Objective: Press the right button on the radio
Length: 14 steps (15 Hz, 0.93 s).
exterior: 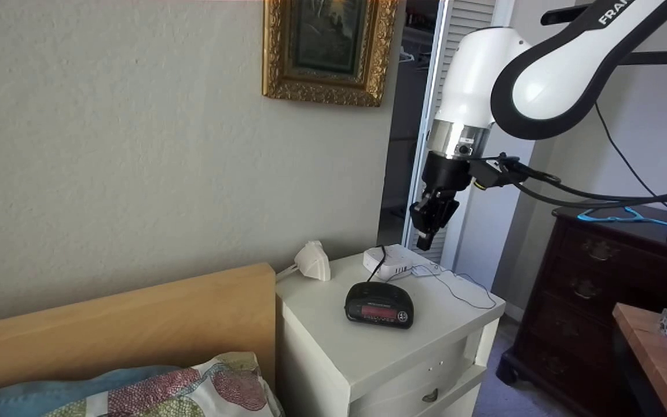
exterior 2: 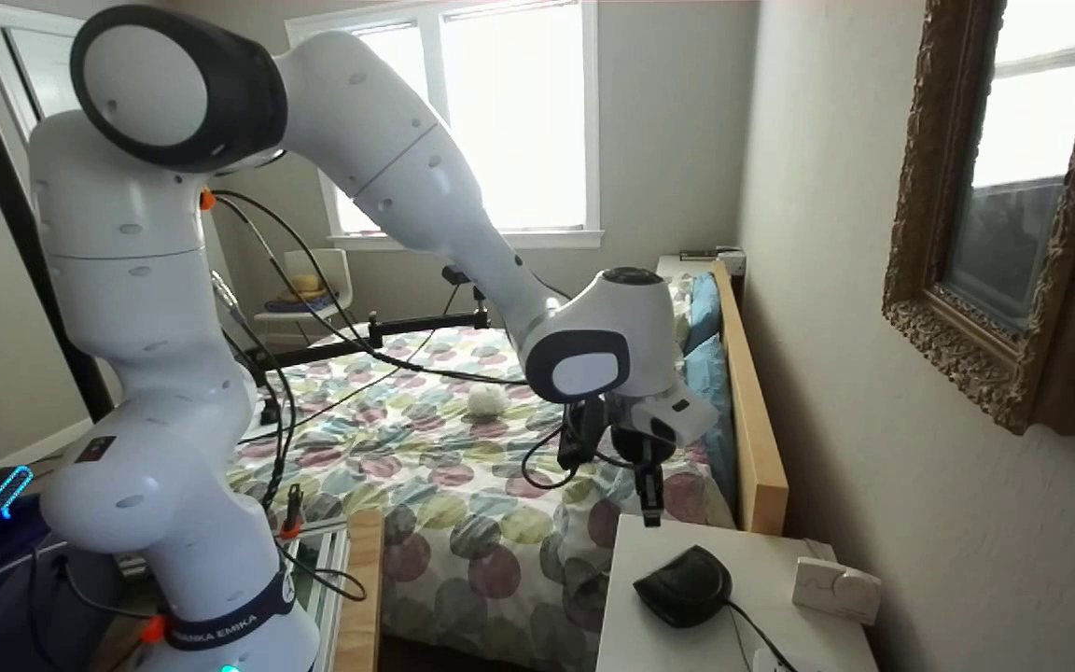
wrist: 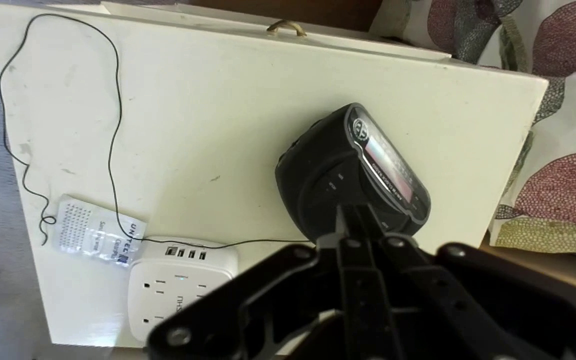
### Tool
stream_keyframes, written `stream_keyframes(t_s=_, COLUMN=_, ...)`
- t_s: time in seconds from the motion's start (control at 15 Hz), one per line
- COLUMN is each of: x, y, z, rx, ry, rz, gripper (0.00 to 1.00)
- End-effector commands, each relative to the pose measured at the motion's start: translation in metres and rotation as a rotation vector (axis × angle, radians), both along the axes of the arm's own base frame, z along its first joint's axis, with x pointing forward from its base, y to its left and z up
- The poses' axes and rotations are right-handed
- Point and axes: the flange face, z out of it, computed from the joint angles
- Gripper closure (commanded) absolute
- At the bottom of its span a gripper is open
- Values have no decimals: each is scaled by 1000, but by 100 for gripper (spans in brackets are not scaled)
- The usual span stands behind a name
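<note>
A bedroom in a home
The bed wears a circle-patterned cover and has a wooden headboard; beside it a white nightstand carries a clock radio. A gilt-framed picture hangs on the wall, a chest of drawers stands near, daylight fills the window, and a hanger shows in an opening by a louvred door.

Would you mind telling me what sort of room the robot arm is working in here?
It looks like a bedroom, probably in a home: there is a bed, a white nightstand beside its wooden headboard, and a black clock radio on the nightstand.
</note>
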Motion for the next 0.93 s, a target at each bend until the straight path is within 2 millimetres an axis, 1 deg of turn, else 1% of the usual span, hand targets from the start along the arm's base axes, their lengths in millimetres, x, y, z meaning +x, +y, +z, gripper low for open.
stream_keyframes(t_s=0.0, x=3, y=-5, z=-21, rx=-29, ry=-24, rz=89, gripper=99)
stream_keyframes(t_s=0.13, x=2, y=-10, z=-31, rx=-43, ry=-51, rz=115, gripper=99)
stream_keyframes(t_s=0.2, x=2, y=-8, z=-21, rx=-19, ry=-25, rz=74, gripper=99)
stream_keyframes(t_s=0.4, x=3, y=-12, z=-31, rx=-26, ry=-38, rz=88, gripper=99)
stream_keyframes(t_s=0.73, x=3, y=-10, z=-31, rx=-27, ry=-39, rz=93, gripper=99)
stream_keyframes(t_s=0.87, x=9, y=-10, z=-42, rx=-30, ry=-46, rz=84, gripper=98)
